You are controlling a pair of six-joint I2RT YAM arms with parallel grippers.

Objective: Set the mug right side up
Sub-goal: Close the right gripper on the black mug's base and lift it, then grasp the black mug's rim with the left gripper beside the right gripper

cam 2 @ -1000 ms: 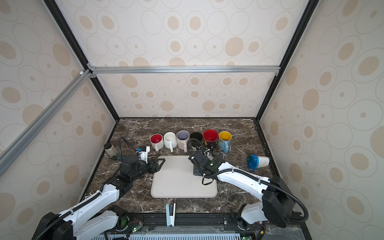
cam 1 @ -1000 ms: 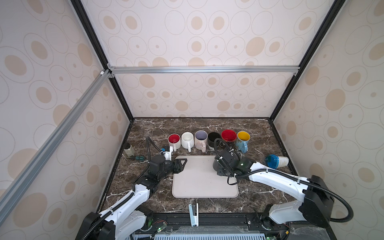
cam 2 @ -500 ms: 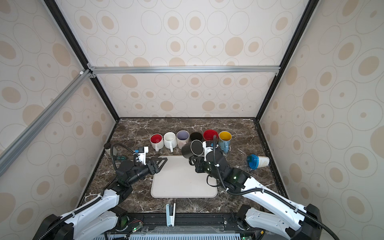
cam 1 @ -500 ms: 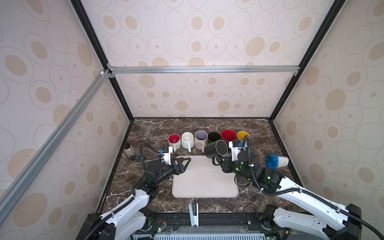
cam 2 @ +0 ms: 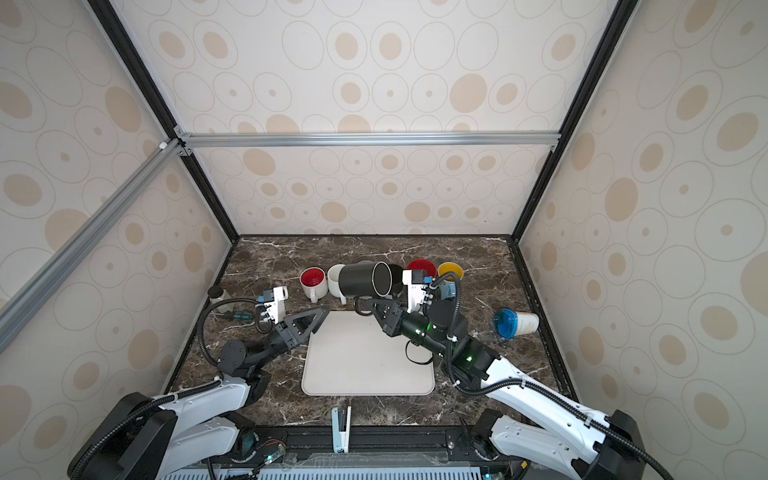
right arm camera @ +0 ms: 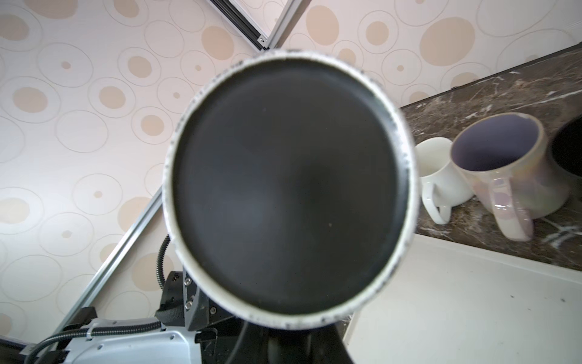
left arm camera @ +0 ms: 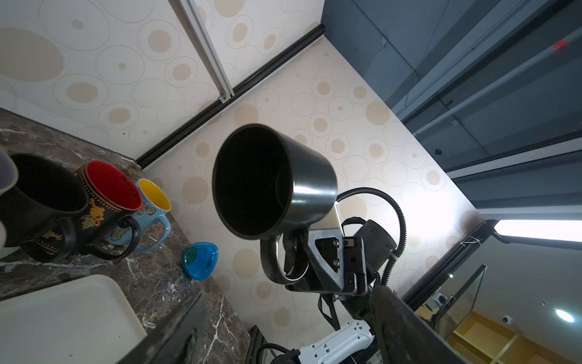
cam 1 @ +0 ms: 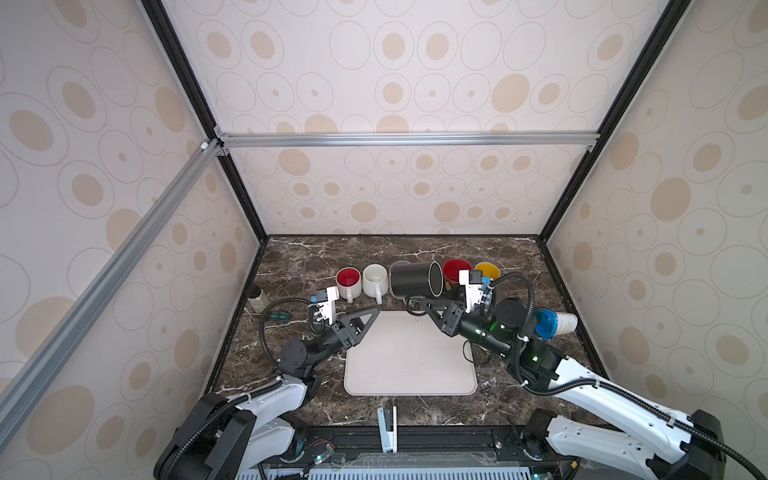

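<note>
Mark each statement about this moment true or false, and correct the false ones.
1. The right pincer grips the black mug by its handle. True.
2. The black mug stands on the tray. False: it hangs in the air, on its side.
3. The left pincer holds a white mug. False: it is open and empty.
4. A blue-lidded cup lies on its side on the table. True.

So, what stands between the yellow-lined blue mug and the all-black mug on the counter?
A gold-patterned black mug with red inside; the left wrist view shows it.
</note>
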